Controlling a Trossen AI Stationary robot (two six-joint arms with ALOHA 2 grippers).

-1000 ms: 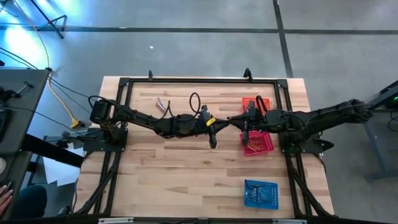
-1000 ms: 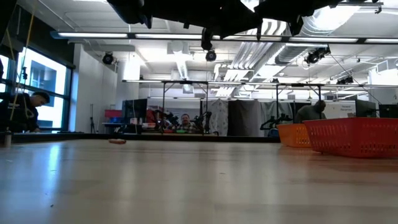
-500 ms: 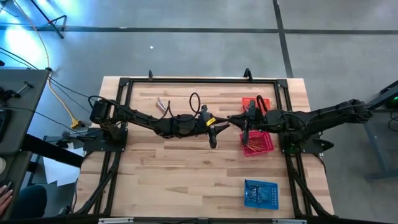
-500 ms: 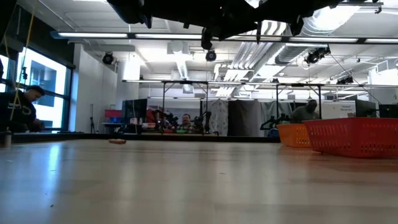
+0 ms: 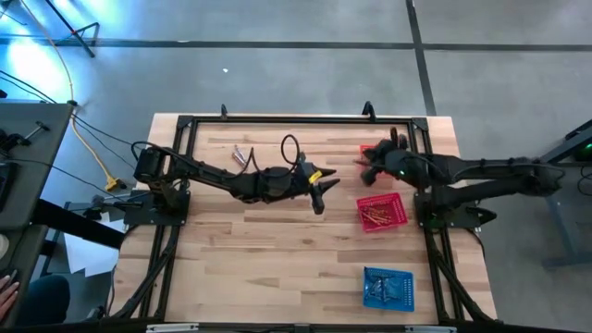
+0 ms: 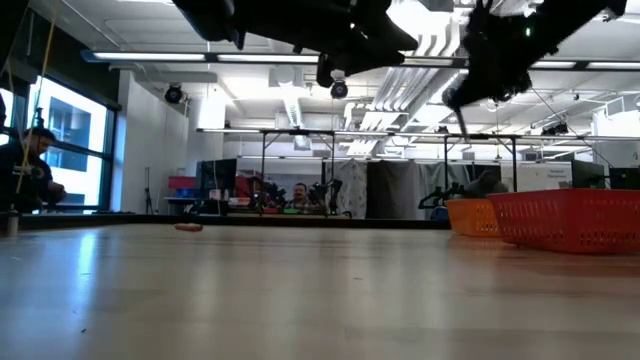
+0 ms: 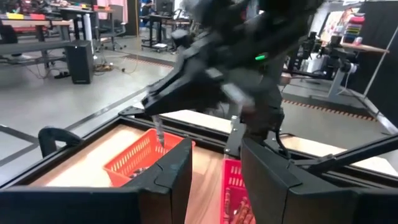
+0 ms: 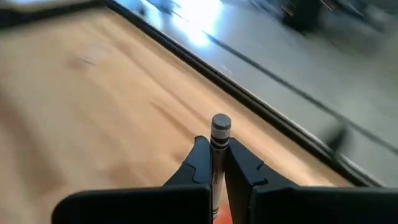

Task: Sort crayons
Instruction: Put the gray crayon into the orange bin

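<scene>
My right gripper [image 5: 366, 163] hovers above the orange basket [image 7: 134, 163] at the table's far right, shut on a grey crayon [image 8: 221, 124]. In the low view the crayon [image 6: 463, 122] hangs as a thin stick under the gripper. My left gripper [image 7: 214, 180] reaches level over the table's middle, open, nothing between its fingers. Several crayons lie in the red basket [image 5: 382, 211], which rests on the table beside the orange one. A few loose crayons [image 5: 242, 157] lie flat on the table at the far left. My right gripper pinches the grey crayon on its shaft [image 8: 217, 144], just below its free end, between the two fingertips. The fingers lie along the crayon, and its end pokes out past them. It slants downward, lifted clear above the orange basket.
A blue basket [image 5: 388, 287] stands near the table's near right corner. A black frame [image 5: 277, 118] runs around the table top. Bare wood lies across the near left half. People work at desks in the room behind.
My right gripper has swung from beside my left gripper's fingertips toward the table's far edge, over the orange basket, tipping downward with the grey crayon still in it. My left gripper has stayed in place and its fingers have opened.
</scene>
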